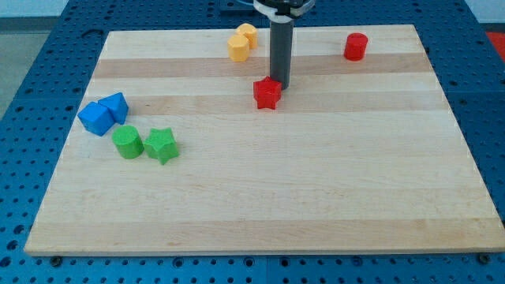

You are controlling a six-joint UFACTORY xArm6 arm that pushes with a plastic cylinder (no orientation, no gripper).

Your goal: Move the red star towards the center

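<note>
Near the view's top centre, our rod comes down onto the wooden desk [260, 197], and my tip [281, 86] sits just at the upper right edge of the red star [267, 93], touching it or nearly so; we cannot tell which. We carry no pincer on this arm, only the straight dark rod, so no spread or pinch shows.

Up and to the left of the red star, two yellow blocks [242, 42] stand pressed together close to the desk's top edge; their shapes are hard to make out. Toward the view's top right, a red cylinder [356, 46] stands alone, well apart from the star.

On the view's left side we see two blue blocks [104, 113] touching each other, angular in outline. Just below them a green cylinder [127, 142] stands beside a green star [161, 145], the two close together and perhaps touching.
</note>
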